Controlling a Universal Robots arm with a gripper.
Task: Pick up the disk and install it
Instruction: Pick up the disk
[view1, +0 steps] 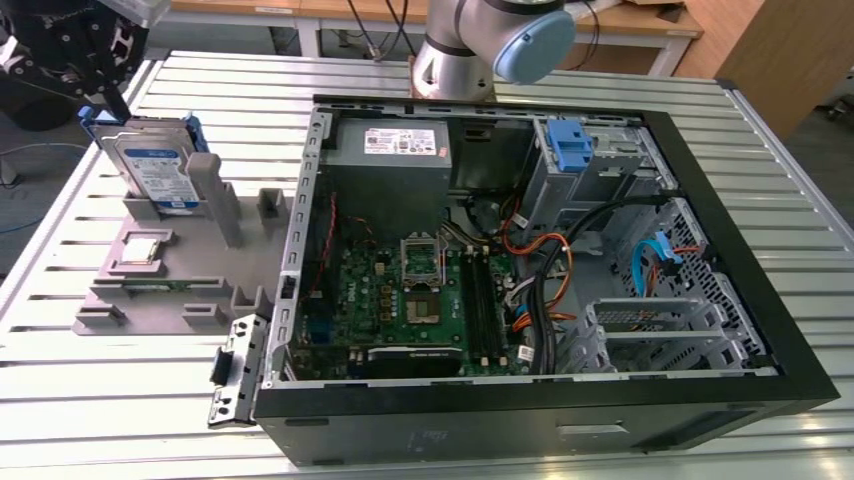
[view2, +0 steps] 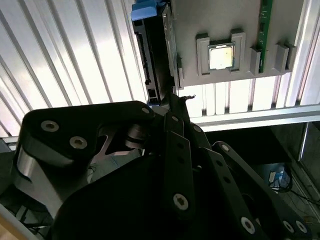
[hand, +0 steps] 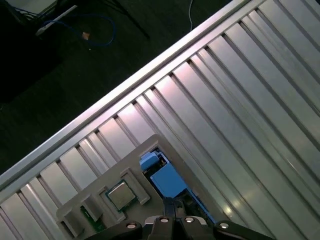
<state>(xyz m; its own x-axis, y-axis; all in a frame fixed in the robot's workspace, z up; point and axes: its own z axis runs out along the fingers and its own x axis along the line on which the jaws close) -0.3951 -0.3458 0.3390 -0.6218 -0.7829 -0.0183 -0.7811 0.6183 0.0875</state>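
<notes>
**Disk upright in its fixture, gripper at its top edge**

The flat, rectangular silver disk (view1: 158, 165), with a white and dark blue label and a blue plastic carrier, stands on edge in a slot of the grey plastic fixture (view1: 187, 270) on the slatted metal table (view1: 80, 400). It is at the exterior view's left, well apart from the open black computer case (view1: 534, 420). The black gripper (view1: 120, 113) hangs over it, with its 2 fingertips at 1 upper corner of the carrier. Whether they touch it cannot be told. In both wrist views the gripper (view2: 176, 99) (hand: 173, 202) has its fingertips drawn together with nothing seen between them, just beside the disk's (view2: 152, 65) (hand: 167, 180) end. A square silver processor chip (view2: 221, 56) sits in a pocket of the fixture near the disk.
</notes>
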